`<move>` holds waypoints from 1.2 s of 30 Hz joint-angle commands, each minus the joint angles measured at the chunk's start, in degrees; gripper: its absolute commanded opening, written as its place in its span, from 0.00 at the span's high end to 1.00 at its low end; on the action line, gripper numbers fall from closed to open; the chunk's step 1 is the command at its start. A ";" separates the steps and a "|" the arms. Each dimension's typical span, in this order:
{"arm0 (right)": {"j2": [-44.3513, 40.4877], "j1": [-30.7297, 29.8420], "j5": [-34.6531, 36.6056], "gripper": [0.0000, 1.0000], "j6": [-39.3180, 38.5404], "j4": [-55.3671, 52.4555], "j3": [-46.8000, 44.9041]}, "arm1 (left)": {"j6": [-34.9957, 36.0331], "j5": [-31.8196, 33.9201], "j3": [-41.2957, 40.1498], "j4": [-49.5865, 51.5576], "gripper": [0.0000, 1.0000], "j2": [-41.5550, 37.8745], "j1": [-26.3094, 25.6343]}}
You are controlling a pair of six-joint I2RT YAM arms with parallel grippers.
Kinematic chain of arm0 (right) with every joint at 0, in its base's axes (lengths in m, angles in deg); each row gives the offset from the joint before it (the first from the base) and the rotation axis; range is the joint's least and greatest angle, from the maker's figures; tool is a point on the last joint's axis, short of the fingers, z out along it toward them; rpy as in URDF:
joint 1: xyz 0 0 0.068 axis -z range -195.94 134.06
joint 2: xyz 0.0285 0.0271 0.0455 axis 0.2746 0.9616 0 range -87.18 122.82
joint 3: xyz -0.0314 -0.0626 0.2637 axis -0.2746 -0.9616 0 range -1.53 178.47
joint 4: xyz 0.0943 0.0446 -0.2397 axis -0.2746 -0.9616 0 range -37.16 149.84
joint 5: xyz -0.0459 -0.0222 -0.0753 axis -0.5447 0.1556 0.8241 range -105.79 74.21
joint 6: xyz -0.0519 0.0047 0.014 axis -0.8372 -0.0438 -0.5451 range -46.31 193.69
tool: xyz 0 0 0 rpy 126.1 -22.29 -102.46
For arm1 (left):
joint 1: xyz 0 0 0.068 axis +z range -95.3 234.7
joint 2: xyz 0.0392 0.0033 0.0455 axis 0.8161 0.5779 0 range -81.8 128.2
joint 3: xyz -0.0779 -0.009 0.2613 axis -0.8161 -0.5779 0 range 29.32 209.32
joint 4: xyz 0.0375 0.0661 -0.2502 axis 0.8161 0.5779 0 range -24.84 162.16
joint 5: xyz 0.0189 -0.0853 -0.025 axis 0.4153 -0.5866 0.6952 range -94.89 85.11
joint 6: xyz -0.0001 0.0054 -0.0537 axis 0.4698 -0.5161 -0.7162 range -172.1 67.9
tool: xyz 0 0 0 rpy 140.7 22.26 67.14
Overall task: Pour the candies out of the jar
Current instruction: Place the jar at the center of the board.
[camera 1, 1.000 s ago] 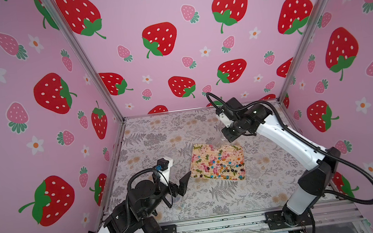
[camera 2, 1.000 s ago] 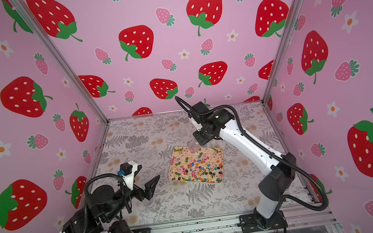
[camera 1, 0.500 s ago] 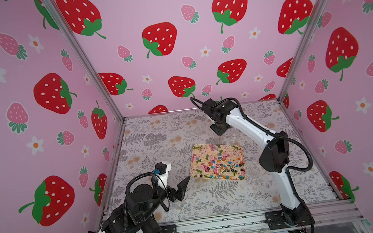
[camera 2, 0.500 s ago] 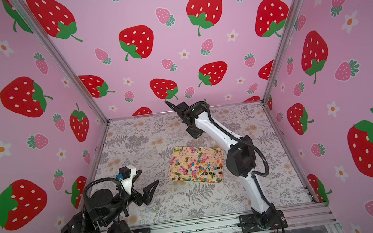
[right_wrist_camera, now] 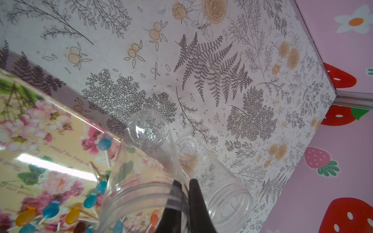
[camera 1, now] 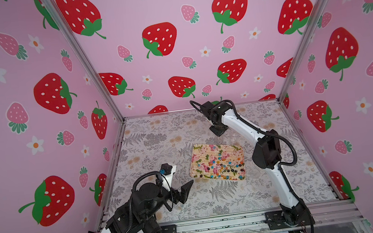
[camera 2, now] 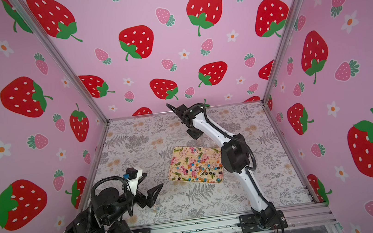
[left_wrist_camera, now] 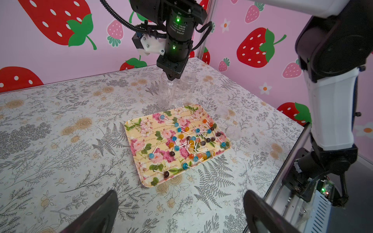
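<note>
The candies (left_wrist_camera: 191, 141) lie scattered over the flowered tray (left_wrist_camera: 137, 125), which sits mid-table in both top views (camera 1: 194, 150). An empty clear jar (right_wrist_camera: 141, 161) stands upright just past the tray's far edge. My right gripper (right_wrist_camera: 184, 182) is shut on its rim, one finger inside and one outside, and the left wrist view shows the gripper (left_wrist_camera: 171, 77) pointing down at a slant over the jar (left_wrist_camera: 166, 94). My left gripper (left_wrist_camera: 179, 201) hangs open and empty near the table's front left, in a top view (camera 2: 151, 183) short of the tray.
A second empty clear jar (right_wrist_camera: 212, 181) stands close beside the held one. Two clear lids (left_wrist_camera: 222, 112) (left_wrist_camera: 234, 133) lie on the table right of the tray. The right arm's elbow (camera 1: 267, 150) hangs over the tray's right side. A metal rail (camera 1: 218, 224) runs along the front.
The right gripper has shifted a little left and toward the back wall while that arm's elbow swung up and inward. The left gripper has drawn back slightly toward the front.
</note>
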 commanded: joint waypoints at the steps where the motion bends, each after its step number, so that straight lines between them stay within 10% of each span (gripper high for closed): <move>1: 1.18 0.59 -1.25 1.00 0.41 -0.02 1.99 | -0.26 -0.78 0.66 -1.52 0.01 0.10 0.17; 7: 2.34 1.20 -1.84 0.99 0.77 0.03 2.20 | 0.05 -0.69 0.72 -1.62 0.01 0.11 0.17; 22: 0.52 1.89 -1.23 0.58 0.71 0.35 7.98 | 0.67 -0.34 2.54 -0.60 0.01 1.17 0.15; 36: -26.61 -0.07 -4.15 0.49 -0.81 15.85 -12.78 | -1.70 6.09 5.75 3.17 0.01 4.76 2.15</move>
